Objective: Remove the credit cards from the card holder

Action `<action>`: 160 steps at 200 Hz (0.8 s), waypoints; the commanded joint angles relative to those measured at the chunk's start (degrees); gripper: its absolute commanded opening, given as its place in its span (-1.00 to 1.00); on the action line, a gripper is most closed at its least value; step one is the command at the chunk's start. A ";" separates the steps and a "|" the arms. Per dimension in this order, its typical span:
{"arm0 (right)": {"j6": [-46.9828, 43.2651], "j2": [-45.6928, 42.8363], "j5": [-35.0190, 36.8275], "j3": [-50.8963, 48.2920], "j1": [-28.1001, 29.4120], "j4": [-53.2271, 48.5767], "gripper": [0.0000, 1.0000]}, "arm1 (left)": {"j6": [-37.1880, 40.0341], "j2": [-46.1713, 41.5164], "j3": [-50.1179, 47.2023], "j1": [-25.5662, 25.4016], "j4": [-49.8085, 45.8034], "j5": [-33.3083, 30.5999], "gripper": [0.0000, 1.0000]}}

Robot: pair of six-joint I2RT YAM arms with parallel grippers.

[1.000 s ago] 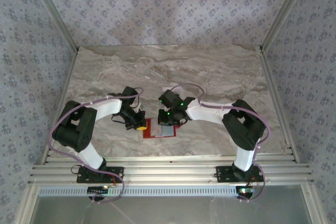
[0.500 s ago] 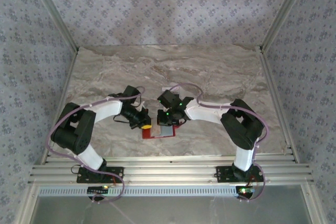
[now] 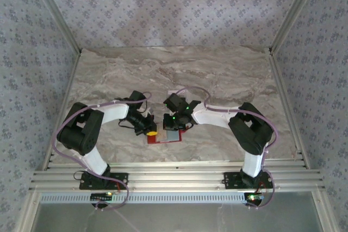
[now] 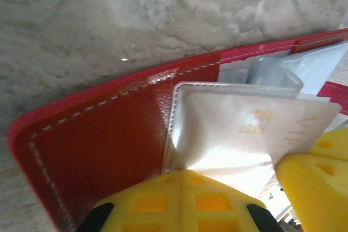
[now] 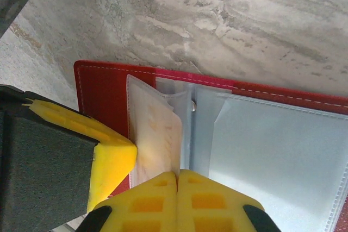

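My left tool (image 4: 179, 180) and right tool (image 5: 177, 180) are each pressed together over the open red card holder (image 5: 100, 88), by the near edge of the marbled table (image 3: 217, 74); patterned wallpaper (image 3: 163, 4) rises all round.

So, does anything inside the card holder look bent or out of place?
Yes. In the open red card holder, the clear plastic sleeve with a pale credit card in it is buckled and creased instead of lying flat. Nothing else stands out.
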 commanded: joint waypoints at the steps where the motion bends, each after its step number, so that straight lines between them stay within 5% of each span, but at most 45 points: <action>1: 0.09 0.32 1.24 -0.57 -0.31 -2.64 -0.95 | 2.29 0.77 0.40 -0.20 -6.33 -7.63 -0.97; 160: 0.21 -2.68 3.08 -0.94 -0.58 -4.51 -1.00 | 3.74 1.81 2.15 -2.49 -13.24 -19.94 -0.98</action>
